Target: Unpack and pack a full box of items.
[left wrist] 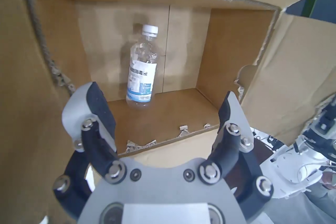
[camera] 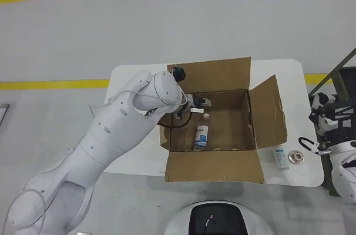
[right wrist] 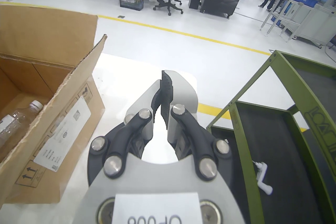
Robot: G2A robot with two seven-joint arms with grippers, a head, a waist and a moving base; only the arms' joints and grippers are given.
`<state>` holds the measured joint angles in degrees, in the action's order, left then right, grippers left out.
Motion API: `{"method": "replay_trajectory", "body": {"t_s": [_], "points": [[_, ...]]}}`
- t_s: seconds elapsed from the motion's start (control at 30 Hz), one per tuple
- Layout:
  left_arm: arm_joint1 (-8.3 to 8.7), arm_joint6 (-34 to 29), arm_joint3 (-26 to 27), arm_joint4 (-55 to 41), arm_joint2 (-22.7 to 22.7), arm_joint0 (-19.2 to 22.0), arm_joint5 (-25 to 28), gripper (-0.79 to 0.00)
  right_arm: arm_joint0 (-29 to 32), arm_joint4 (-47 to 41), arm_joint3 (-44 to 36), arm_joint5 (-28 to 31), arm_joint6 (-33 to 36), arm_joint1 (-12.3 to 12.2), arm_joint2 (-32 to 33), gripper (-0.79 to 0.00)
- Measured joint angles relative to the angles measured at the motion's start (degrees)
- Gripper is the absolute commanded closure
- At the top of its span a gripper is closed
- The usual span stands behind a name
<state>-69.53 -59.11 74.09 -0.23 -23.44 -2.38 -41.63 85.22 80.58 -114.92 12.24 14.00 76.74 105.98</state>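
- The cardboard box (camera: 216, 135) stood open on the white table (camera: 137, 153), its four flaps folded outward, so the mouth was free from above.
- The far flap and the right flap rose above the rim. The near flap hung down over the front wall.
- A clear bottle (camera: 202, 132) with a white cap and a blue-and-white label lay on its side on the box floor, left of centre.
- Its long axis ran from the near wall to the far wall, with the cap toward the far wall. Bare floor lay to its right.
- The left gripper (left wrist: 161, 96) hung over the left far part of the opening, above the bottle, its jaws spread wide with nothing between them.
- The right gripper (right wrist: 165, 93) was over the table's right side, between the box and a green cart (right wrist: 262, 83), its fingers pressed together and empty.
- A small bottle (camera: 280, 157) and a round piece (camera: 295, 156) lay on the table just right of the box.
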Motion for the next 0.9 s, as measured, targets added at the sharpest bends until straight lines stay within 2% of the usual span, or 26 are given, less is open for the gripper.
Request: {"method": "replay_trajectory", "body": {"t_s": [0.23, 0.33, 0.43, 0.9], "points": [[6.47, 4.26, 12.33, 5.04, -10.85, -6.54, -0.55, -0.785, -1.4, 0.89, -0.51, 6.48, 18.2, -1.21, 2.41, 0.0], [8.61, 6.35, 17.43, 8.03, -15.04, -9.72, -1.14, -0.785, -1.61, -0.43, 0.13, 6.63, 21.82, -1.44, 3.05, 0.0], [10.11, 7.9, 21.53, 10.44, -18.11, -12.99, -3.2, -0.785, -1.66, -0.65, 0.15, 6.04, 22.11, -1.46, 3.17, 0.0], [10.24, 7.87, 22.04, 10.51, -18.35, -13.45, -3.25, -0.785, -1.65, -0.62, 0.14, 6.09, 22.03, -1.45, 3.15, 0.0]]}}
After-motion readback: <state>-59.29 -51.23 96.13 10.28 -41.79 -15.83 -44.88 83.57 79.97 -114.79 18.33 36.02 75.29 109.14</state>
